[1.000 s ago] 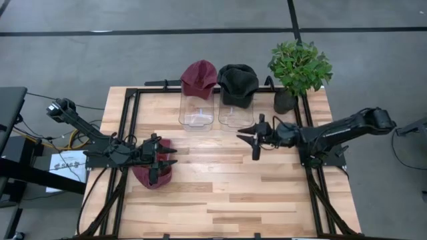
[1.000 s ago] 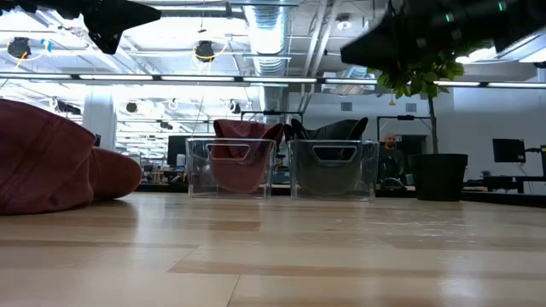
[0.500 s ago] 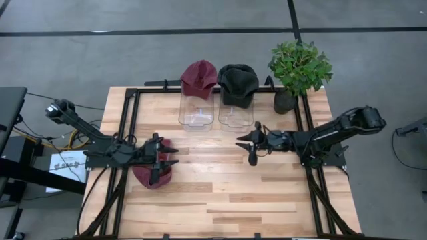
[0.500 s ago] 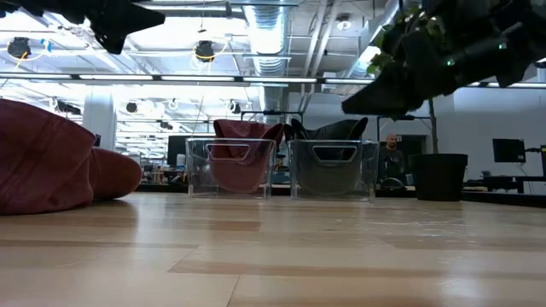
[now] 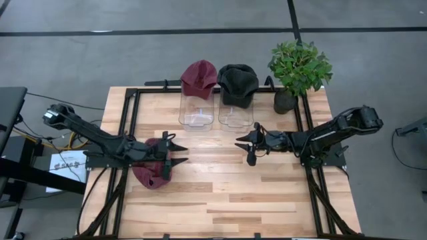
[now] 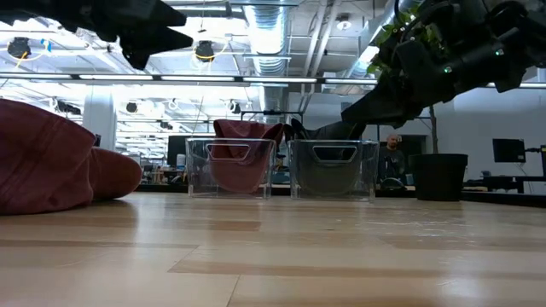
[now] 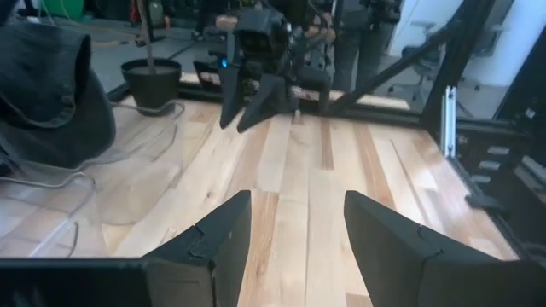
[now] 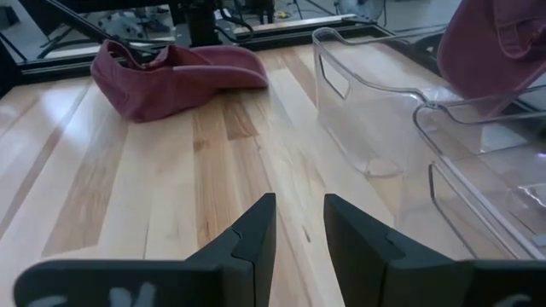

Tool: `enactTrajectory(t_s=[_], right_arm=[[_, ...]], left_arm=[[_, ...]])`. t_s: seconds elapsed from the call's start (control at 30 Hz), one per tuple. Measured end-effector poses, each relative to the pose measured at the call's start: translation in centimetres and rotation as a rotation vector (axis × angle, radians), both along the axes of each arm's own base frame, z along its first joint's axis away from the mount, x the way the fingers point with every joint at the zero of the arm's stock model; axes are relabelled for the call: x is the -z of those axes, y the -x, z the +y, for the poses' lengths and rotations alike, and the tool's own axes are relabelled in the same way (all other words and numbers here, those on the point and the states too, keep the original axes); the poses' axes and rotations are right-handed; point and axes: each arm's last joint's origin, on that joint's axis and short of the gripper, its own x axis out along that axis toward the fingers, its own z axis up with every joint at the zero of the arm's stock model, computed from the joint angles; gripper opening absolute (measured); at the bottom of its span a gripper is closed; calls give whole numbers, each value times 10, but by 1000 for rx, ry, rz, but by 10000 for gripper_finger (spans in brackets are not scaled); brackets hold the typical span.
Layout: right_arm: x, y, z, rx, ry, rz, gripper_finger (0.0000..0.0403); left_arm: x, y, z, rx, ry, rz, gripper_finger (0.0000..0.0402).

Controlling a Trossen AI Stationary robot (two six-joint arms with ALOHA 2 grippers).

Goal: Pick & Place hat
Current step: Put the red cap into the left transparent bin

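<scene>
A maroon hat point(image 5: 148, 172) lies on the table near the left edge, also seen in the low view point(image 6: 51, 162) and the right wrist view point(image 8: 171, 72). My left gripper point(image 5: 176, 152) hangs open in the air above the hat's right edge, touching nothing; its fingers point(image 7: 213, 239) frame bare wood. My right gripper point(image 5: 244, 149) is open above the table's middle, pointing left toward the hat. A second maroon hat point(image 5: 199, 77) and a dark hat point(image 5: 237, 83) rest on the far rims of two clear bins.
Two clear bins point(image 5: 197, 112) point(image 5: 235, 112) stand side by side at the far middle of the table. A potted plant point(image 5: 298, 67) stands at the far right corner. A black frame point(image 5: 133, 107) runs along the table's sides. Bare wood lies between the grippers and along the near edge.
My left gripper has moved toward the table's right, from over the hat to past its right edge. My right gripper has come lower. The hat on the table has stayed where it was.
</scene>
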Motion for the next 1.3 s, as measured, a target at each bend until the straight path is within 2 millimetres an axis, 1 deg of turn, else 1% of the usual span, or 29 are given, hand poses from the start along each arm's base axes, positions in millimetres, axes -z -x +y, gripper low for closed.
enactTrajectory(t_s=[0.23, 0.4, 0.6, 0.7, 1.03, 1.17, 1.3], right_arm=[[0, 0, 0, -1, -1, -1, 91], [0, 0, 0, -3, -1, -1, 91], [0, 0, 0, -3, -1, 1, 91], [0, 0, 0, -3, -2, 2, 91], [0, 0, 0, -4, -2, 3, 91], [0, 0, 0, -4, -2, 3, 91], [0, 0, 0, -4, -2, 3, 91]], left_arm=[[1, -22, -4, -21, -14, 49, 187], [1, -31, -5, -42, 9, 65, 186], [3, -31, -3, -127, 64, 74, 186], [5, -31, -1, -159, 126, 88, 186], [24, -28, 17, -222, 226, 278, 186], [30, -26, 24, -219, 213, 354, 186], [30, -27, 26, -125, 65, 388, 186]])
